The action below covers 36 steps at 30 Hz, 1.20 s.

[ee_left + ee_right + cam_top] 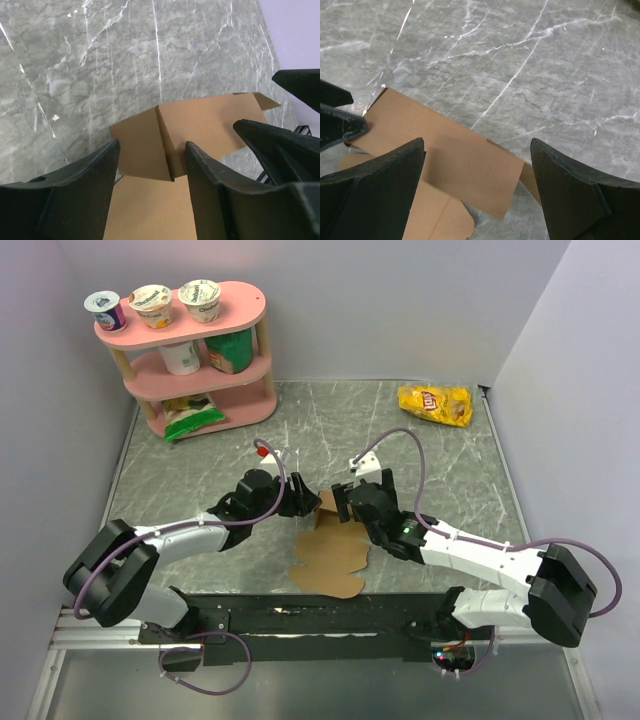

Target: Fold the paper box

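Observation:
The paper box (331, 558) is a brown cardboard sheet, flat on the marble table near the front edge, with its far panels (327, 508) folded upright. My left gripper (303, 502) reaches in from the left and my right gripper (347, 504) from the right. In the left wrist view the left gripper (152, 160) is open, and the upright corner crease of the box (157, 145) stands between its fingers (75, 195). In the right wrist view the right gripper (477, 150) is wide open over a raised panel (455, 155), gripping nothing.
A pink shelf (190, 350) with yogurt cups and a green bag stands at the back left. A yellow chip bag (435, 403) lies at the back right. Grey walls close in the table on three sides.

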Available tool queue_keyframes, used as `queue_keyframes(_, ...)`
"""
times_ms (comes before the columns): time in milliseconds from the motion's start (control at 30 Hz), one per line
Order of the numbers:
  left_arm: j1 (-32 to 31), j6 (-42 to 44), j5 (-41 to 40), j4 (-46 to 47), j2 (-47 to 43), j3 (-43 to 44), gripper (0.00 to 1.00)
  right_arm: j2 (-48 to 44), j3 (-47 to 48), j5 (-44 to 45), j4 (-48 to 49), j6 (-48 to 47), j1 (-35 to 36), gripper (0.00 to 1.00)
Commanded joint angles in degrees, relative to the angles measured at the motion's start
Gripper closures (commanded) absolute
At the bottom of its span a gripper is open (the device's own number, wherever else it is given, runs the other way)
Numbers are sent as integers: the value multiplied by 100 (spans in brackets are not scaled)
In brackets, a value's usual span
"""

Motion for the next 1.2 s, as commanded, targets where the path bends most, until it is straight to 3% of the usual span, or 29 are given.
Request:
queue_keyframes(0, 66, -155, 174, 523, 162, -112, 41, 35, 67, 229, 192, 1, 53, 8)
queue_keyframes(100, 75, -208, 349, 716, 311, -156, 46, 131, 5, 238, 201, 45, 44, 10)
queue_keyframes(167, 75, -234, 464, 751, 460, -156, 55, 202, -30, 220, 201, 80, 44, 10)
queue_keyframes(533, 92, -234, 464, 822, 689, -288, 74, 325, -180, 308, 131, 185, 44, 11)
queue_keyframes(900, 83, -340, 526, 1472, 918, -736, 79, 299, -232, 422, 60, 256, 45, 10)
queue_keyframes(1167, 75, -208, 245, 1121, 813, -588, 80, -474, 145, -577, -712, 98, -157, 0)
